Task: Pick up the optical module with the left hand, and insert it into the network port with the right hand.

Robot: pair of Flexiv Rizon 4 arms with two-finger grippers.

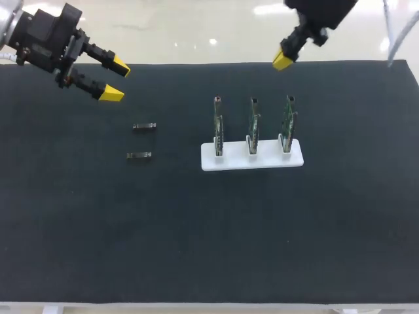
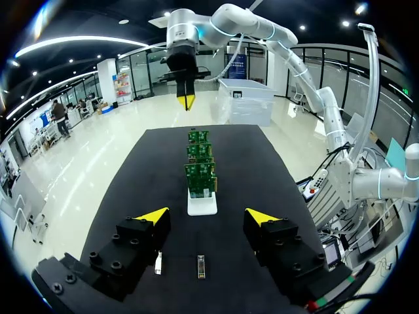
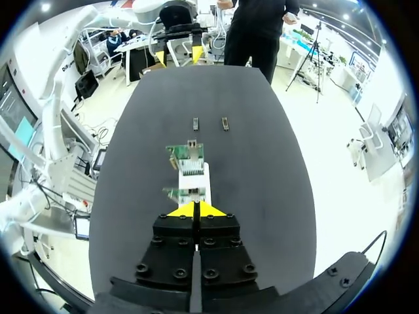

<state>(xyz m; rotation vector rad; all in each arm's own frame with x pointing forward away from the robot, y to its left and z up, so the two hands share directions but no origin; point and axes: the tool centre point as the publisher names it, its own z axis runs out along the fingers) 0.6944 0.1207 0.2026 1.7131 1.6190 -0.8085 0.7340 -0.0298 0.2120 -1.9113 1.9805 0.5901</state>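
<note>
While the left gripper [image 1: 114,78] hangs over the far left corner of the bench [image 1: 78,229], its yellow tips are spread wide w/ nothing between them. Both modules lie flat on the black mat, towards the middle from that gripper and nearer the robot, apart from it: far optical module [image 1: 145,127] and near optical module [image 1: 139,156], one behind the other w/ a gap between. From the left wrist, one sits low beside a finger, the other under the gap between the fingers. Right of the modules, a white holder [image 1: 252,160] carries three green boards [image 1: 253,121] upright in a row. Right gripper [image 1: 283,60] is over the far edge beyond the boards, tips pressed together, holding nothing
</note>
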